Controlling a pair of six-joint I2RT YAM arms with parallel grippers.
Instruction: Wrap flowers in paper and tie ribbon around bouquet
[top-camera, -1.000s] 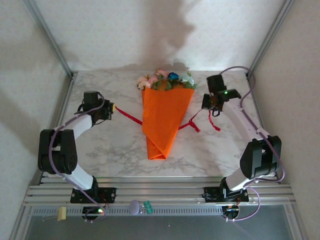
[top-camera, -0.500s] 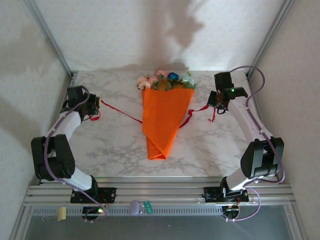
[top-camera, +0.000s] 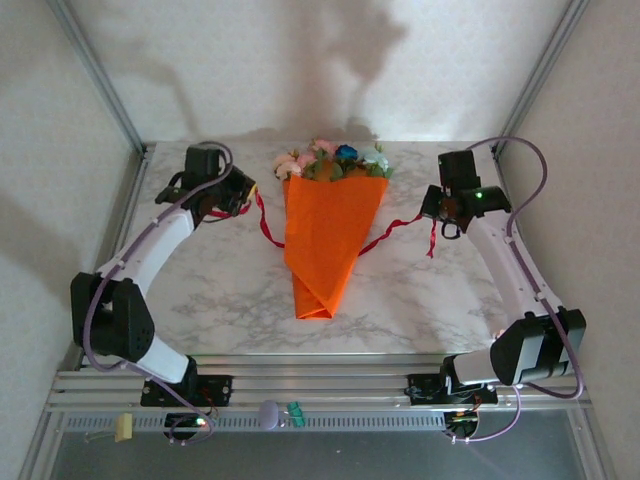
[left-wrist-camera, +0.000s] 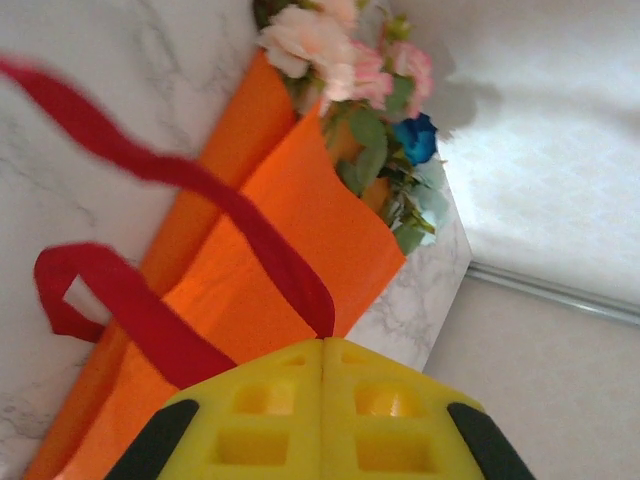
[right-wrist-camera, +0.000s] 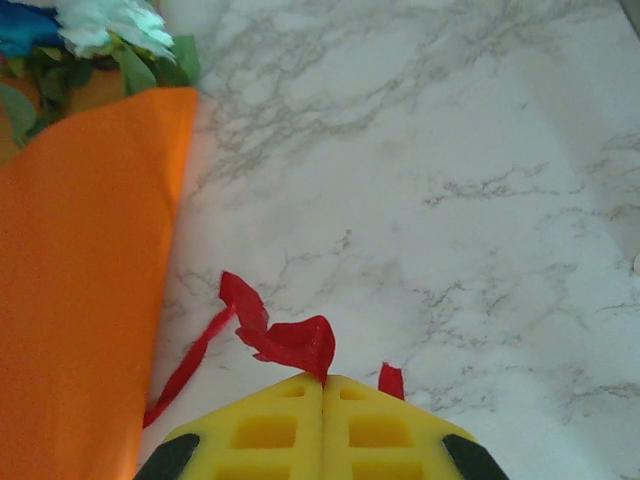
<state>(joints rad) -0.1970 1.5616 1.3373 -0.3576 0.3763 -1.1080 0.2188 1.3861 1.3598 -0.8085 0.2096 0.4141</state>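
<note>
- Top view: the left pincer (top-camera: 243, 192) has swung in from the left counter (top-camera: 230, 290) edge. It now sits near the bouquet (top-camera: 325, 240), up by its wide end. It's pressed together on the ribbon (top-camera: 265, 225), and the left run has gone from a straight line to a slack curve.
- The right pincer (top-camera: 432, 205) has drifted a bit outward. It's also shut on the ribbon's other end, and that run looks fairly straight down to the cone's right edge.
- The bouquet hasn't shifted: mid-counter, narrow tip toward me, flowers (top-camera: 330, 160) at the far end.
- My read: wrap done, tie in progress, and the left end is coming across for the crossover. No ribbon shows over the cone's top, so it prob. runs beneath.
- Frame posts (top-camera: 525, 100) stand close behind the right arm.
- Left wrist: left pincer (left-wrist-camera: 322, 345) fingers closed, ribbon (left-wrist-camera: 200, 185) pinched at the tips. It loops in front of the paper (left-wrist-camera: 300, 230), but I can't tell if it touches.
- The flowers (left-wrist-camera: 340, 50) poke out beyond. Risk: a low sweep snags the blooms or lifts the paper's overlap.
- Right wrist: right pincer (right-wrist-camera: 322, 385) closed, crumpled ribbon (right-wrist-camera: 295, 345) end clamped, with a short tail beside it.
- The paper (right-wrist-camera: 80, 250) edge lies to the left and bare counter (right-wrist-camera: 450, 200) ahead.
</note>
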